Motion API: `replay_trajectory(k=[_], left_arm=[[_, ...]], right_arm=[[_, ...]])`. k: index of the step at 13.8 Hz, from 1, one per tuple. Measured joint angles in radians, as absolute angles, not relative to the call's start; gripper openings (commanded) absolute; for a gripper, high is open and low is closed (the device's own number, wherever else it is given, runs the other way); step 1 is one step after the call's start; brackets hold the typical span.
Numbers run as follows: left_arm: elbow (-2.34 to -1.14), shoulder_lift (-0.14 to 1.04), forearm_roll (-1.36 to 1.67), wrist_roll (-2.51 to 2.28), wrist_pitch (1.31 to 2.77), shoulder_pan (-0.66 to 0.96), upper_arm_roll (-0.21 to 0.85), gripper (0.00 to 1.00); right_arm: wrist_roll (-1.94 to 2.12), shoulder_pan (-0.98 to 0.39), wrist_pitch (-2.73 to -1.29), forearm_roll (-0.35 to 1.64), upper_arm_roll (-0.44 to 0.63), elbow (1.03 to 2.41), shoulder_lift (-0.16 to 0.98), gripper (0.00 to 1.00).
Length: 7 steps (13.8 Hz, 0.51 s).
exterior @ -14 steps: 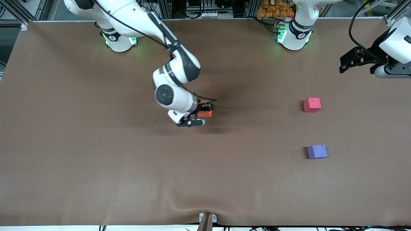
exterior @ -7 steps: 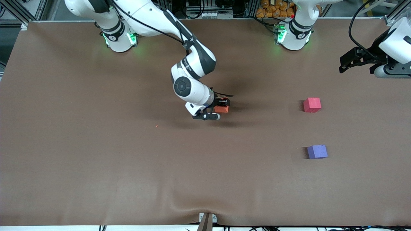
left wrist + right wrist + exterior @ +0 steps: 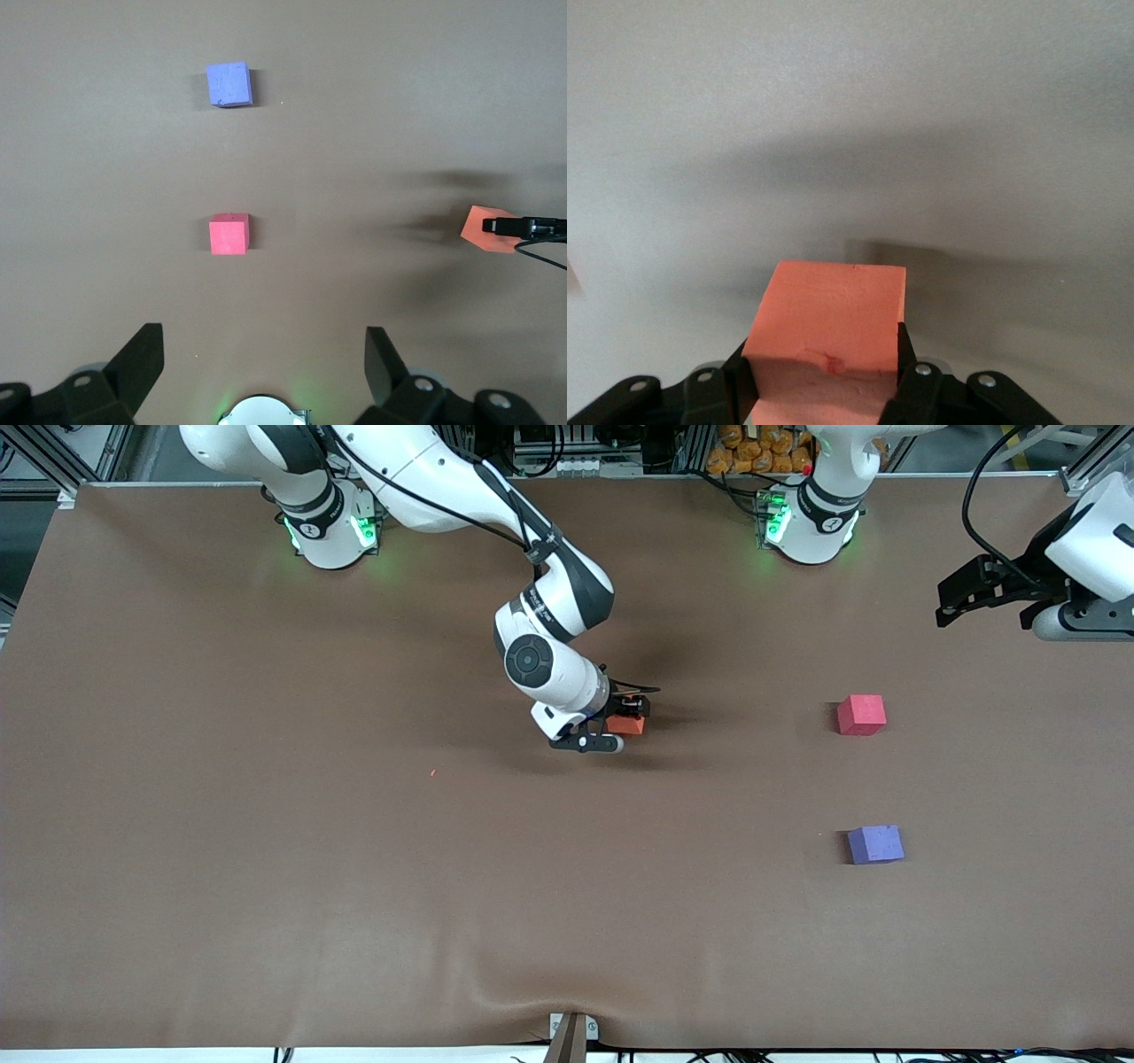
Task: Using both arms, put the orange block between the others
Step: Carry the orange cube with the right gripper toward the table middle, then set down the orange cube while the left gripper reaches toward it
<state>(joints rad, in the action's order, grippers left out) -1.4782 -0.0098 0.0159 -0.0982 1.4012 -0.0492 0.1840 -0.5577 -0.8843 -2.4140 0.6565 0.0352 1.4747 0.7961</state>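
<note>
Meanwhile I had the right gripper [image 3: 626,724] clenched on the orange block [image 3: 628,725], both up in the air over the middle of the brown table [image 3: 266,868]. My left gripper [image 3: 961,598] waited with its fingers [image 3: 142,359] spread wide above the left arm's end of the table, nothing between them. On the table lay the red-pink cube [image 3: 861,715] and, nearer the front camera, the purple-blue cube [image 3: 875,844], the two well apart.

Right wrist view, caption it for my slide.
Right gripper shut on the matte orange foam cube above the brown table.
</note>
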Motion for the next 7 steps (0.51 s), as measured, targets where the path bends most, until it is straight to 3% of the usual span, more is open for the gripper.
replay_trajectory(k=[1,4,7], left_arm=[[-1.479,-0.01,0.016,-0.098,1.401,-0.049,0.185,1.0],[-1.481,-0.008,0.016,-0.098,1.401,-0.049,0.187,1.0],[-1.484,0.0,0.016,-0.098,1.399,-0.048,0.187,1.0]], right_arm=[[-0.558,-0.89,-2.423,0.657,0.035,1.475,0.801,0.68],[-0.559,-0.909,-2.454,0.657,0.035,1.473,0.821,1.0],[-0.559,-0.916,-2.47,0.657,0.035,1.47,0.828,1.0]])
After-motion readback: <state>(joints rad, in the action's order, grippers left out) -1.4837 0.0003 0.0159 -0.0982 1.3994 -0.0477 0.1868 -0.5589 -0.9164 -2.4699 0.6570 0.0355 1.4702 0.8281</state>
